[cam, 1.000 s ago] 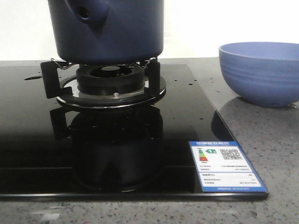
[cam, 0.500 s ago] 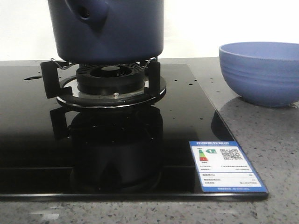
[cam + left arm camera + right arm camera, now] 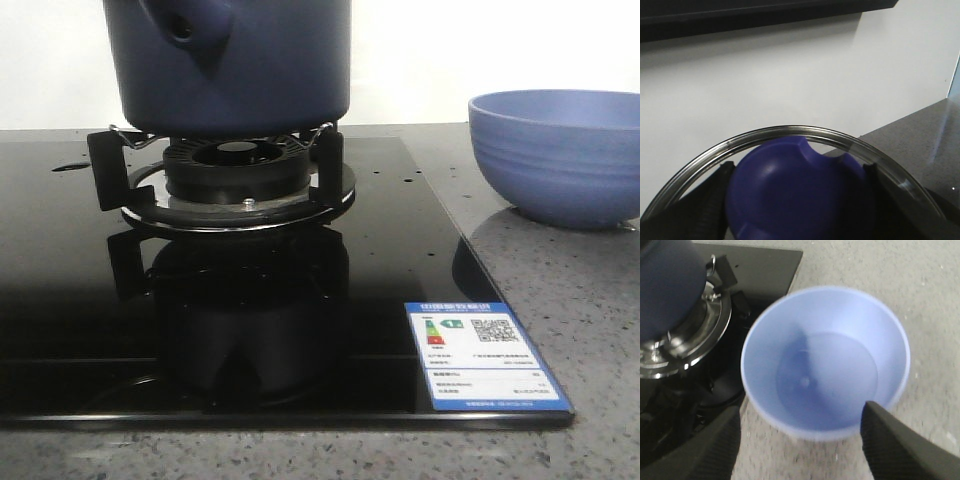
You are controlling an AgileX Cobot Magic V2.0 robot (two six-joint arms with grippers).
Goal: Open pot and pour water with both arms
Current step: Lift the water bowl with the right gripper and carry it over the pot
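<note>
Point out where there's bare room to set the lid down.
The black hob glass in front of the burner is bare, bordered by the label on the right. The grey counter in front of the bowl is bare too. It's crowded at the burner, where the pot sits.

The big dark blue pot (image 3: 235, 65) with straight sides stands upright on the black stove burner, at the far left of the counter. Its pointed handle with a round hole faces near-left.
</note>
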